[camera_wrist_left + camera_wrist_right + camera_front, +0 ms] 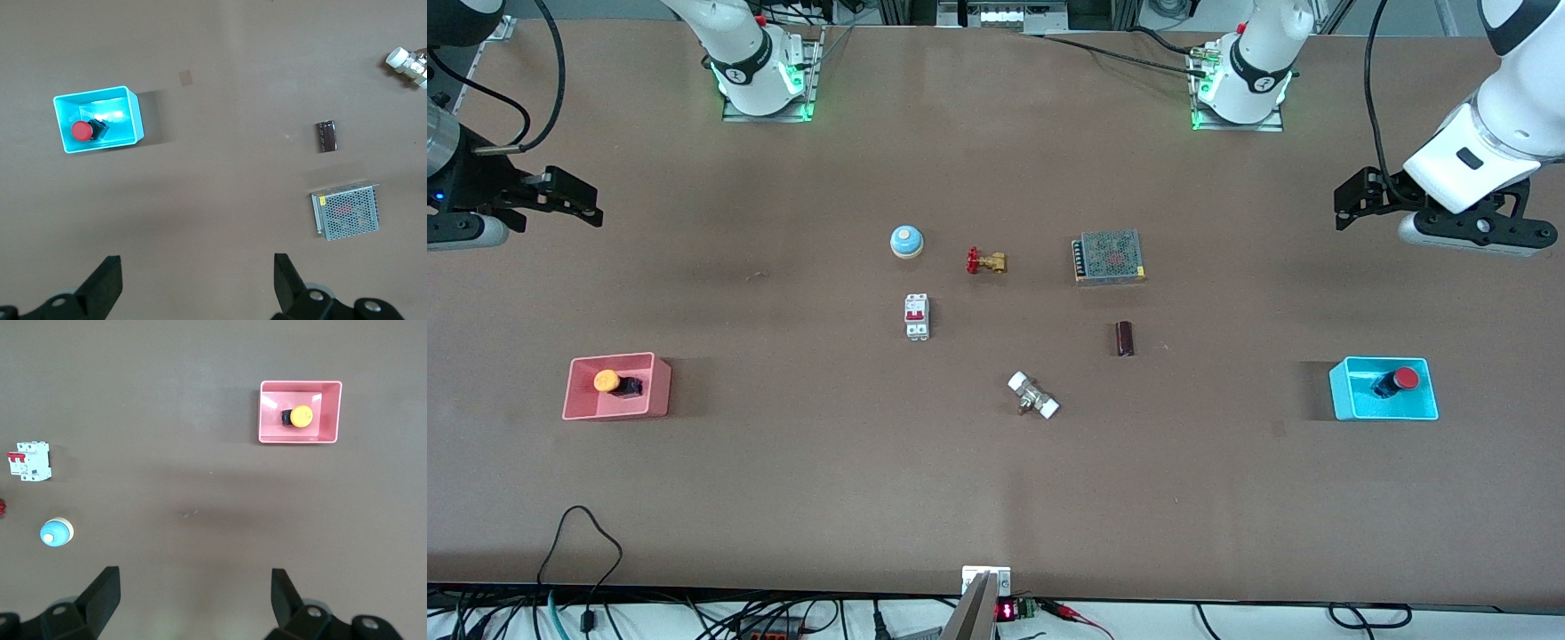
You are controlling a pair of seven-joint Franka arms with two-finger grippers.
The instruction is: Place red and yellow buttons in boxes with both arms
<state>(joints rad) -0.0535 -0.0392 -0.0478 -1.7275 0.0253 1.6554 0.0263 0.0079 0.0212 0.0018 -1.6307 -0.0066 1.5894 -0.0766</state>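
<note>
A wide brown tabletop (783,498) fills the front view, with the two arm bases along its upper edge and cables along its lower one. At the right arm's end sits the pink-red box (576,391), and the yellow button (615,383) lies on its side in it, its long axis along the table's length, cap toward the table's end. At the left arm's end the cyan box (1344,396) holds the red button (1397,381), also tipped over, cap toward that end of the table and slightly away from the camera. Between the boxes lie a blue dome bell (906,241), a brass valve (986,261), a mesh-covered power supply (1109,257), a white circuit breaker (917,316), a dark cylinder (1125,339) and a white-capped fitting (1033,396). The right pincer (580,201) hangs released over bare tabletop, and so does the left pincer (1352,203), each well apart from its box. In the left wrist view the black fingers (105,287) stand wide apart, gripping nothing, with the cyan box, red button, dark cylinder and power supply below. The right wrist view shows its fingers (103,593) likewise spread and empty, above the pink-red box with the yellow button, the circuit breaker and the bell.
</note>
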